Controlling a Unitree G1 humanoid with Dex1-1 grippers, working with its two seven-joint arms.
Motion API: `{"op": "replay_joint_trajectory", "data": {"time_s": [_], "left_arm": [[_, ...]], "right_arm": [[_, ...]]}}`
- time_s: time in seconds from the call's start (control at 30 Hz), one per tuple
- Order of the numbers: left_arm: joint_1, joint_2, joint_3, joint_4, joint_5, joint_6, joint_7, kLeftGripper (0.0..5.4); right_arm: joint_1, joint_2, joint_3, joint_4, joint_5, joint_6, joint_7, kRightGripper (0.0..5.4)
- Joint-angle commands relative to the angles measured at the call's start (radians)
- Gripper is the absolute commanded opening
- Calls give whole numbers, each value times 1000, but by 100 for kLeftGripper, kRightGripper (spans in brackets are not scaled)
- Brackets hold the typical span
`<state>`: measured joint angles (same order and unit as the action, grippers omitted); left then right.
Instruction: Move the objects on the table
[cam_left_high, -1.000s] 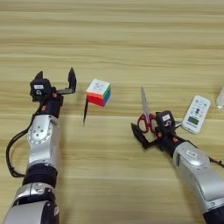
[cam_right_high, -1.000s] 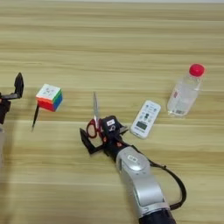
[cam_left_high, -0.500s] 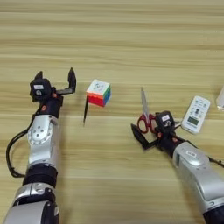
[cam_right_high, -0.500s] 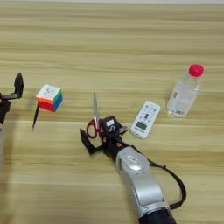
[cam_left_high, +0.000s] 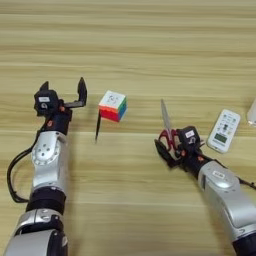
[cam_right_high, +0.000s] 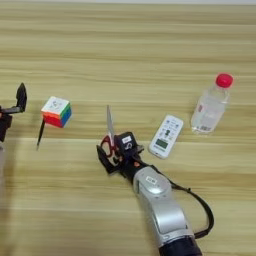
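**Kid:** Did anything just move?

**Me:** Yes. In the last second my right tool has closed a little. My right tool (cam_left_high: 172, 147) sits at the red handles of the scissors (cam_left_high: 167, 129), and I cannot tell if it has squeezed them yet. My left tool (cam_left_high: 62, 90) stays spread wide with nothing in it, just left of the puzzle cube (cam_left_high: 113, 105) and the pen (cam_left_high: 98, 127).

**Kid:** So is the job going?

**Me:** I think it is. Everything lies on the table (cam_left_high: 128, 45).

**Kid:** Any boxes or bowls?

**Me:** Only the bottle (cam_right_high: 211, 103), far right, past the remote (cam_right_high: 166, 136), red cap on. I cannot see anything inside it.
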<state>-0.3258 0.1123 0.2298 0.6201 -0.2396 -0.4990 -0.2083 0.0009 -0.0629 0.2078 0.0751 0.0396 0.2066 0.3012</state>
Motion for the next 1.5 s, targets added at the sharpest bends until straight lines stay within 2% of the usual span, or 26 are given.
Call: {"op": "replay_joint_trajectory", "data": {"time_s": [0.03,0.23,0.43,0.67,0.97,1.13,1.23,1.27,1.37,1.5], "left_arm": [[-9,0,-1,2,12,-9,4,540],[-8,0,-2,0,13,-8,5,540],[-13,0,-2,10,14,-9,6,540],[-18,-1,-1,22,12,-12,4,540],[-24,-3,0,35,10,-19,4,540],[-27,-3,0,40,10,-22,4,540],[-26,-3,0,39,10,-22,4,540],[-25,-3,-1,37,10,-22,4,540],[-22,-5,-2,33,11,-22,4,540],[-21,-7,-4,33,12,-23,6,540]], "right_arm": [[48,-6,10,59,-9,47,-3,390],[34,-4,-9,71,-3,23,-12,390],[-4,29,10,73,6,-28,1,390],[-75,85,25,174,10,-46,6,390],[-127,133,36,258,15,-55,28,390],[-143,136,38,291,5,-77,25,390],[-143,124,48,289,-29,-128,1,390],[-141,118,51,281,-41,-148,-11,419],[-132,107,49,254,-63,-187,-37,450],[-118,100,45,214,-68,-198,-45,505]]}}
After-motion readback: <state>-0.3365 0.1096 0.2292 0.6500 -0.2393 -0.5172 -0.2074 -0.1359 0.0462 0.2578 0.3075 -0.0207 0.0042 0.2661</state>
